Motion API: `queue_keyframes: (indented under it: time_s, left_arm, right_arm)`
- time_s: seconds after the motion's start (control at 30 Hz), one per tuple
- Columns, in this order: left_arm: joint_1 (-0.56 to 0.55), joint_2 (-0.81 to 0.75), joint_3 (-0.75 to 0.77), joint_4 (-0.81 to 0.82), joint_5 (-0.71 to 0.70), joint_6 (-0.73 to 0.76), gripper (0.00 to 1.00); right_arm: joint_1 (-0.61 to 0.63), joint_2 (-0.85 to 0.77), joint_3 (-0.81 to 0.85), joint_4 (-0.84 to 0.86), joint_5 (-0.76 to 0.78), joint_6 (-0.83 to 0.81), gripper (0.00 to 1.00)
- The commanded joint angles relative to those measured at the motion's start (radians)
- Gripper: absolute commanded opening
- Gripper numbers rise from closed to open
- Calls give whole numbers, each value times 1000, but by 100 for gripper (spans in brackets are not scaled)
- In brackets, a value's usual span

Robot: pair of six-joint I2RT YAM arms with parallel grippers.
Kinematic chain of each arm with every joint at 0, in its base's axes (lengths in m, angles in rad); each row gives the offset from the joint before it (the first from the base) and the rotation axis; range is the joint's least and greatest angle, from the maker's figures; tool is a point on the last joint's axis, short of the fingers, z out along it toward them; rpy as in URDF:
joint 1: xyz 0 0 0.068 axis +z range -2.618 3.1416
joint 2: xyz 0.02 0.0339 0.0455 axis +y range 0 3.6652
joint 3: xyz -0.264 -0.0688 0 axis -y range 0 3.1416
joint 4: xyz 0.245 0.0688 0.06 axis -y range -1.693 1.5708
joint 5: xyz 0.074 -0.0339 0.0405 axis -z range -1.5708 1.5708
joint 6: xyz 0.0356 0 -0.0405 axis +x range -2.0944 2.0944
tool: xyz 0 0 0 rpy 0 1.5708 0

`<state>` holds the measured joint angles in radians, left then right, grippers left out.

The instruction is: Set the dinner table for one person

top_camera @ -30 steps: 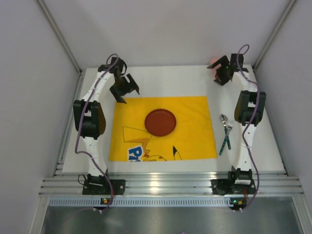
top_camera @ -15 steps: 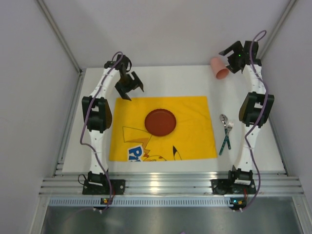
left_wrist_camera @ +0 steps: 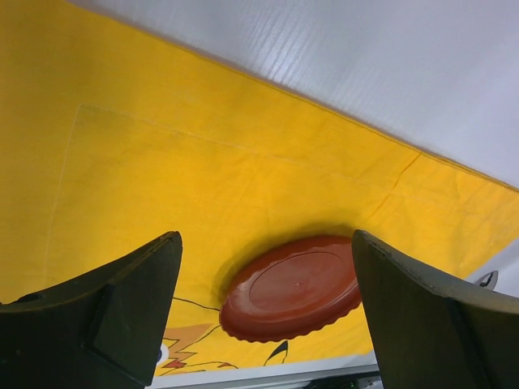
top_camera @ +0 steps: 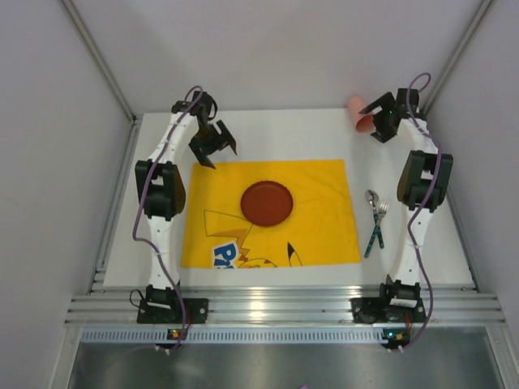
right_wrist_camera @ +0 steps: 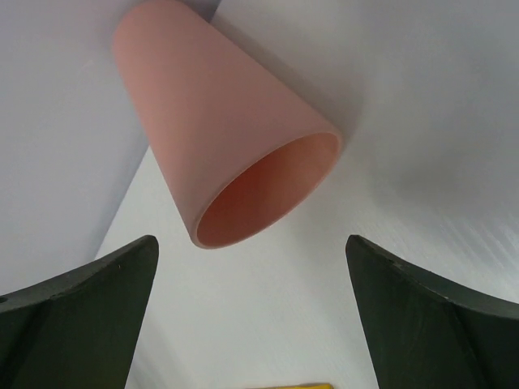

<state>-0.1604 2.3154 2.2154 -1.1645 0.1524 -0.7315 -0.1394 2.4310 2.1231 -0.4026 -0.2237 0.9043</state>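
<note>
Right gripper [top_camera: 377,120], open and empty: tipped pink cup [right_wrist_camera: 219,138] on dinner table [right_wrist_camera: 276,324] just ahead. Left gripper [top_camera: 212,146], also open: red plate [left_wrist_camera: 292,288] ahead, below.

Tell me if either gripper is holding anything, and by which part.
Nothing is held. The left gripper and right gripper are both open; the pink tapered plastic cup lies on its side before the right one, untouched.

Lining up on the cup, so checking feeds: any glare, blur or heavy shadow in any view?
Top external: even light, sharp, glare streaks only on the aluminium rail. Left wrist: plate crisp, dark shadow at its edge on the placemat; left tool close and dark. Right wrist: cup clear, faint shadows on the dinner table; right tool dark too.
</note>
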Motion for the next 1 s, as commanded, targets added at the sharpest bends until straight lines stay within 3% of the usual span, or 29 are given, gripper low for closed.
queue_keyframes:
  time_s: [0.0,0.17,0.33,0.47,0.57,0.67,0.7,0.77,0.97]
  left_arm:
    - [7,-28,1,-24,-1,9,91]
    - [7,-22,13,-26,9,15,90]
    - [12,-34,9,-49,-22,29,90]
    - [21,-59,-3,-52,-45,34,90]
    - [24,-77,-34,-44,-54,35,90]
    - [25,-85,-49,-46,-59,38,90]
    - [25,-88,-52,-43,-59,40,90]
    - [25,-99,-63,-32,-57,43,90]
    - [24,-132,-143,42,-19,66,89]
  right_arm:
    - [4,-124,-34,99,17,-13,100]
    - [21,-18,15,205,12,56,100]
    - [31,137,199,223,18,132,99]
    - [40,209,236,297,17,225,92]
    - [53,247,271,360,23,266,80]
    - [54,270,311,386,21,301,47]
    - [52,267,311,384,21,303,21]
    - [41,231,298,369,21,288,0]
    - [4,-12,187,196,27,67,0]
